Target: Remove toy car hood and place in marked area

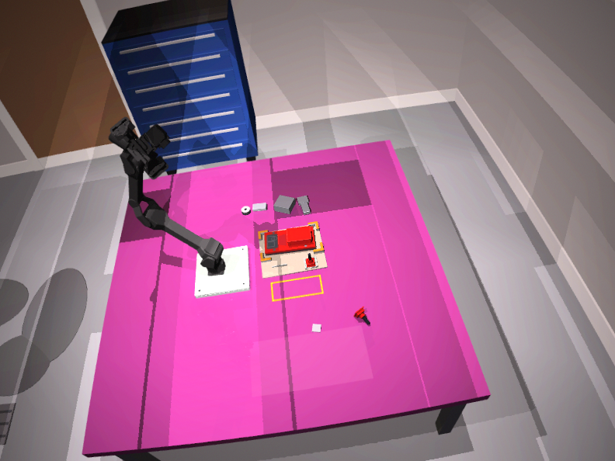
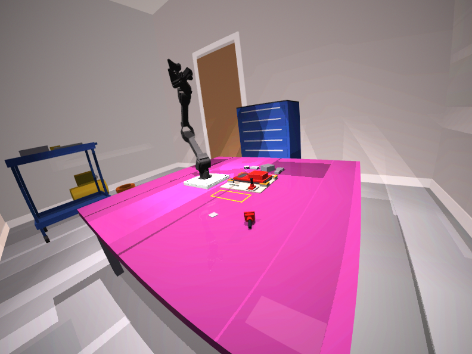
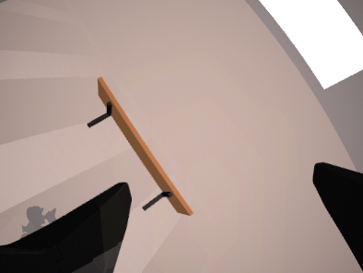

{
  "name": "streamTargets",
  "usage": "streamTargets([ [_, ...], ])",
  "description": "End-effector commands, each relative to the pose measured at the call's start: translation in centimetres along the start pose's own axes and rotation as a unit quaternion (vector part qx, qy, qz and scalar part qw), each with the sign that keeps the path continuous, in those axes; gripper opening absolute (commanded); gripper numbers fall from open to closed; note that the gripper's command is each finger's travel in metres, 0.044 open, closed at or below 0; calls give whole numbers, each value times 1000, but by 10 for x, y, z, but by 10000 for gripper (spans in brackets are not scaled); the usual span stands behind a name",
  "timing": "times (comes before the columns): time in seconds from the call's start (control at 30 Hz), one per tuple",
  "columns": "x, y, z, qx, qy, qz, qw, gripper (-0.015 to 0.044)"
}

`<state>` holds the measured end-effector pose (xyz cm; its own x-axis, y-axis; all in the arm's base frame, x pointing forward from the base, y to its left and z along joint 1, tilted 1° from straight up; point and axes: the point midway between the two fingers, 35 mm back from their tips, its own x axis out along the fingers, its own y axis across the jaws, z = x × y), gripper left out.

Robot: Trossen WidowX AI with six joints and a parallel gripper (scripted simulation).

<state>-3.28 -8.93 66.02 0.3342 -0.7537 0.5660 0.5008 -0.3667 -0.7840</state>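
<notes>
Top view showed the toy car [image 1: 283, 247] [image 2: 259, 175] on its board [image 1: 293, 268] [image 2: 227, 186], its long axis nearly left to right; I could not distinguish the hood there. From the pincer [image 1: 140, 136] [image 2: 179, 68] [image 3: 222, 183], released and empty, it lay rightward, far below. The only arm [image 1: 181, 233] [image 2: 195, 146] stood raised, leaning away.

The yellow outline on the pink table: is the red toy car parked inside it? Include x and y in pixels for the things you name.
No, the red toy car [image 1: 290, 240] [image 2: 254, 176] sits on a pale board, beside the yellow outline [image 1: 297, 278] [image 2: 230, 201].

Magenta table [image 1: 223, 367] [image 2: 228, 247], red toy car [image 1: 282, 242] [image 2: 242, 176], yellow outlined rectangle [image 1: 297, 278] [image 2: 230, 200], blue cabinet [image 1: 198, 114] [image 2: 266, 134]
</notes>
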Motion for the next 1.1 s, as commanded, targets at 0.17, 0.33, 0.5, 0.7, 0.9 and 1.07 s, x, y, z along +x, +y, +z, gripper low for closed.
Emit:
streamTargets([
  [0.17, 34, 85, 78, 60, -91, 122, 987, 440],
  [0.33, 39, 146, 129, 102, -136, 217, 961, 440],
  [0.5, 29, 214, 184, 143, -167, 329, 918, 440],
  [0.7, -2, 288, 235, 177, -171, 455, 856, 440],
  [0.9, -41, 346, 267, 190, -150, 555, 796, 440],
  [1.07, -95, 403, 290, 189, -102, 659, 721, 440],
])
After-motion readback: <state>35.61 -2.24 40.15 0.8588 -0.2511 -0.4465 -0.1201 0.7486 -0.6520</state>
